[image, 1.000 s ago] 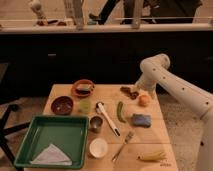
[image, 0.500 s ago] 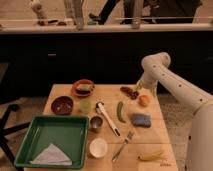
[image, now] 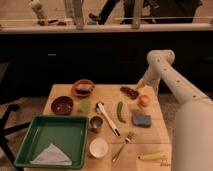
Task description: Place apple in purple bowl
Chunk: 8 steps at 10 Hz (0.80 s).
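Sm. orange-red apple (image: 144, 100) w/ yellowish tint; claw (image: 141, 91), fingers apart, just above.

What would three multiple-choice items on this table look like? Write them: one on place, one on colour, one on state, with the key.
1. The gripper is nearest to: A the apple; B the fork; C the white cup.
2. The tray is: A blue; B green; C red.
3. The purple bowl is: A upside down; B holding the apple; C empty.
Key: 1 A, it hovers just above the apple; 2 B, rim and floor are green; 3 C, its inside is bare, the apple lies on the table.
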{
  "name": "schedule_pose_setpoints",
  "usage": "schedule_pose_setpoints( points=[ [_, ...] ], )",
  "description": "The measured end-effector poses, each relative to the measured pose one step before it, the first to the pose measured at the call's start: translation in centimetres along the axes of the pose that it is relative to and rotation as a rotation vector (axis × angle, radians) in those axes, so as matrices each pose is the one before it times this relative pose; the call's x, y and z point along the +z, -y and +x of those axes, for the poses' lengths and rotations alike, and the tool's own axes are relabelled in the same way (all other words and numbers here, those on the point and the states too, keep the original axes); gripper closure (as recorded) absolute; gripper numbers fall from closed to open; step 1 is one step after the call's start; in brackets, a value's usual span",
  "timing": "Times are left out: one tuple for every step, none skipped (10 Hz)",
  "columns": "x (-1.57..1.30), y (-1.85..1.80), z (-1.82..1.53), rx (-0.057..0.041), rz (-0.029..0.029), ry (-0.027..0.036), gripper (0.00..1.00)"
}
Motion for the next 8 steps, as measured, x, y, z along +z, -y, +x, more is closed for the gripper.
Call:
schedule_pose_setpoints(
  points=[
    [0.319,-0.005,0.044,-0.02508,0.00128,0.02265,0.20],
    [0.541,-0.313,-0.076,-0.02141,-0.00051,0.02409,0.20],
    [0.582,-0.703,-0.125,-0.01571,-0.00524,0.02018,0.20],
    [0.362,-0.361,-0.088,-0.00885,-0.00423,0.01003,0.20],
    [0.564,-0.372,-0.120,-0.01050,-0.00565,0.01507,0.20],
    [0.335,-0.267,-0.025,-0.00475,-0.00675,0.00830,0.20],
    [0.308,-0.227,-0.025,-0.00307,-0.00573,0.00643,0.20],
    [0.279,-0.107,0.030,-0.00345,-0.00703,0.00551,0.20]
  ],
)
